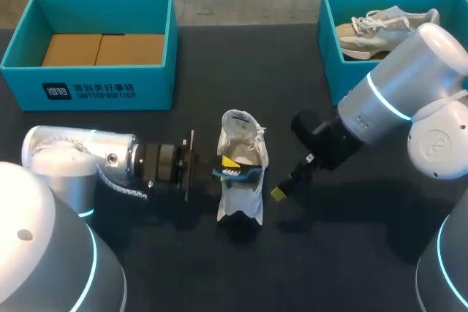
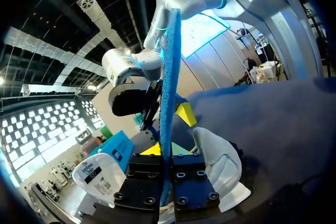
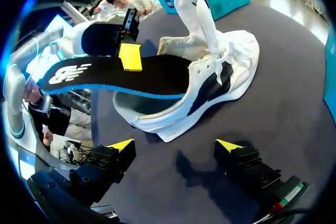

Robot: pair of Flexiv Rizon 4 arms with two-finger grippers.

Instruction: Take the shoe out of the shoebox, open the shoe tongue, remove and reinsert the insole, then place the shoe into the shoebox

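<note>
Well, the shoe (image 1: 241, 199) lies out on the table (image 1: 365, 253), in the middle, tongue up. My left gripper (image 1: 229, 164) pinches the insole (image 3: 126, 74), 1 end inside the shoe. My right gripper (image 3: 176, 145) is wide open, just right of it. Seating the insole and boxing come last, I think.

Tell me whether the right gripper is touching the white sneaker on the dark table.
Apart. The right wrist view shows the right gripper open, with bare dark table between its yellow tips and the white sneaker ahead.
</note>
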